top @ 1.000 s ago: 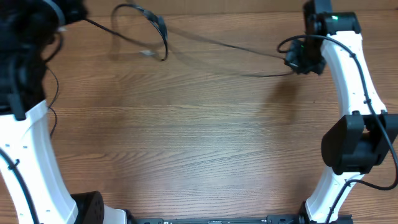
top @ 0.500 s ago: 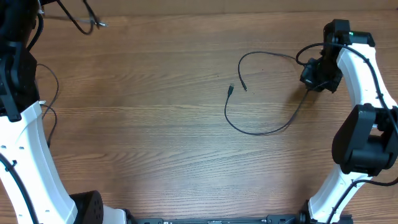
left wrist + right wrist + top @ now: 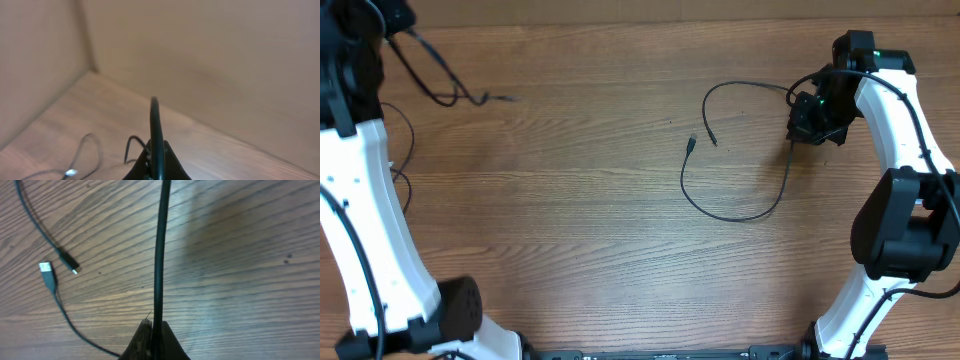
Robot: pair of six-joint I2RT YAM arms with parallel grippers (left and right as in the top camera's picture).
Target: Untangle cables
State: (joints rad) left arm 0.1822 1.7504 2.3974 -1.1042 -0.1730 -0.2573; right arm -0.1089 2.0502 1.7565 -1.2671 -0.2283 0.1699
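Two thin black cables lie apart from each other. My right gripper (image 3: 800, 132) (image 3: 155, 341) is shut on one cable (image 3: 735, 216) (image 3: 160, 255), which loops over the table's right half. Its two small plug ends (image 3: 691, 144) (image 3: 48, 273) lie side by side left of the gripper. At the far left corner my left gripper (image 3: 156, 164) is shut on the other cable (image 3: 432, 82) (image 3: 154, 125). That cable hangs in a blurred loop, and its grey plug (image 3: 70, 173) swings well above the table.
The wooden table (image 3: 570, 240) ends at a pale wall (image 3: 210, 65) just behind the left gripper. The white arms (image 3: 890, 110) stand along both side edges, and thicker black arm wires (image 3: 405, 170) trail beside the left one.
One second ago the cables stretched taut between both grippers along the far edge. They have come apart: the right one dropped into a loop on the table, the left one swings below its gripper.
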